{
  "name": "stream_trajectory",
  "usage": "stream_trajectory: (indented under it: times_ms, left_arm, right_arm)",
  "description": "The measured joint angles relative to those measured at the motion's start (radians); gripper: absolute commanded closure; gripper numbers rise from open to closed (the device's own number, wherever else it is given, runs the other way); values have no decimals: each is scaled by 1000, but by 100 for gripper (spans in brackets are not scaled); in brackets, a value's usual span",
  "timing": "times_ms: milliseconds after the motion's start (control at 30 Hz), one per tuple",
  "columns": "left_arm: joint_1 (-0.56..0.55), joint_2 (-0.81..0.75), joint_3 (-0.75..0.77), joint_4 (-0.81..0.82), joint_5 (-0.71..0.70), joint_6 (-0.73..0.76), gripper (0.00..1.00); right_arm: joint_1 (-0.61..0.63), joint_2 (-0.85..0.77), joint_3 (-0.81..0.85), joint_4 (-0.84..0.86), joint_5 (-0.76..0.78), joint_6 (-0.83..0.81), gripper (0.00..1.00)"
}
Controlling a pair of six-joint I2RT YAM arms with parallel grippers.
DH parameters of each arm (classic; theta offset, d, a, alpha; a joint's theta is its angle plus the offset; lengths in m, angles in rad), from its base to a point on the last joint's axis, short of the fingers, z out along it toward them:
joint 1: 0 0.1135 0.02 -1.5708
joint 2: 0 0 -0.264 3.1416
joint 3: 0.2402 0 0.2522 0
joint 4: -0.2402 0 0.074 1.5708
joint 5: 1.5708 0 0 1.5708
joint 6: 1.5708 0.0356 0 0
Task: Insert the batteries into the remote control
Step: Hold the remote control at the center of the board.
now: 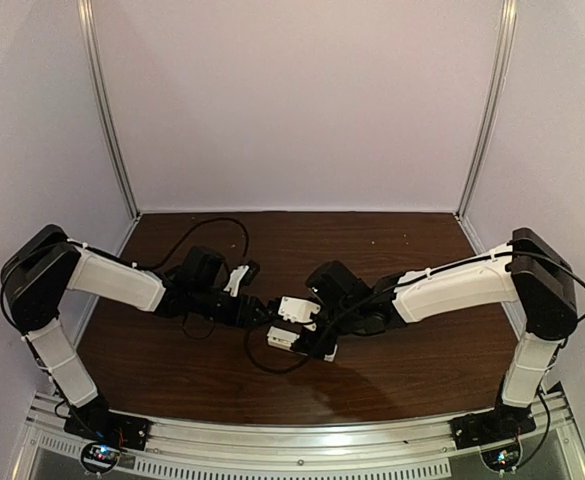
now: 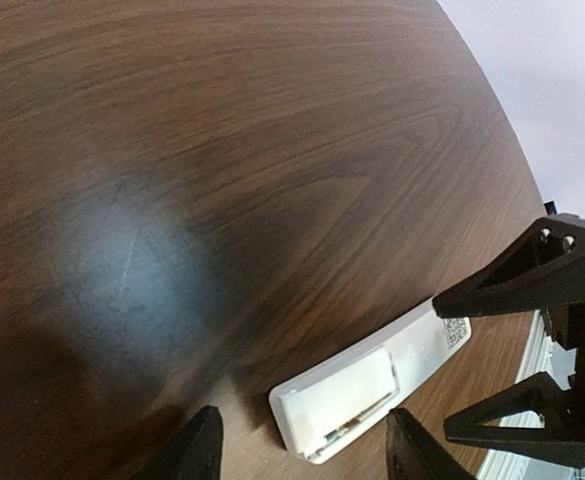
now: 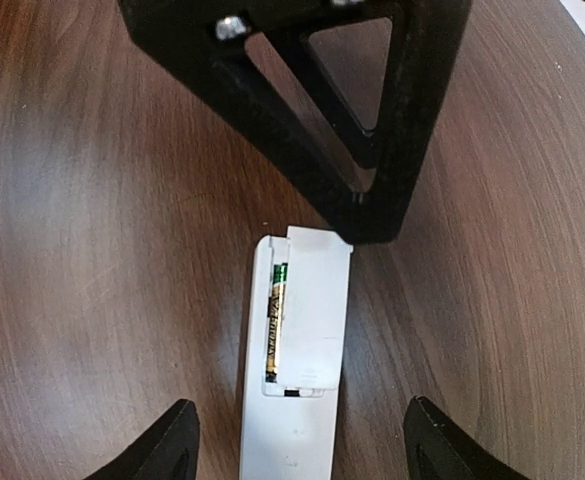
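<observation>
Straddling the remote control [image 3: 290, 400], left tool [image 2: 304, 448] and right tool [image 3: 302, 442] stand wide, ungripping.

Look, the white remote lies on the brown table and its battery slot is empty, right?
Not quite. The remote does lie on the brown table, but its slot is not empty. The right wrist view shows a battery inside, beside the cover that is only partly on.
</observation>
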Motion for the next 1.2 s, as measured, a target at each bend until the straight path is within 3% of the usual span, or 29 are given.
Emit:
stream_trajectory:
  times_ms: [967, 1200]
  left_arm:
    - [-57, 101, 108, -86, -49, -10, 63]
    - [-65, 107, 115, -107, -51, -5, 67]
  right_arm:
    - [0, 75, 41, -73, 10, -33, 36]
    - [0, 96, 61, -102, 9, -37, 46]
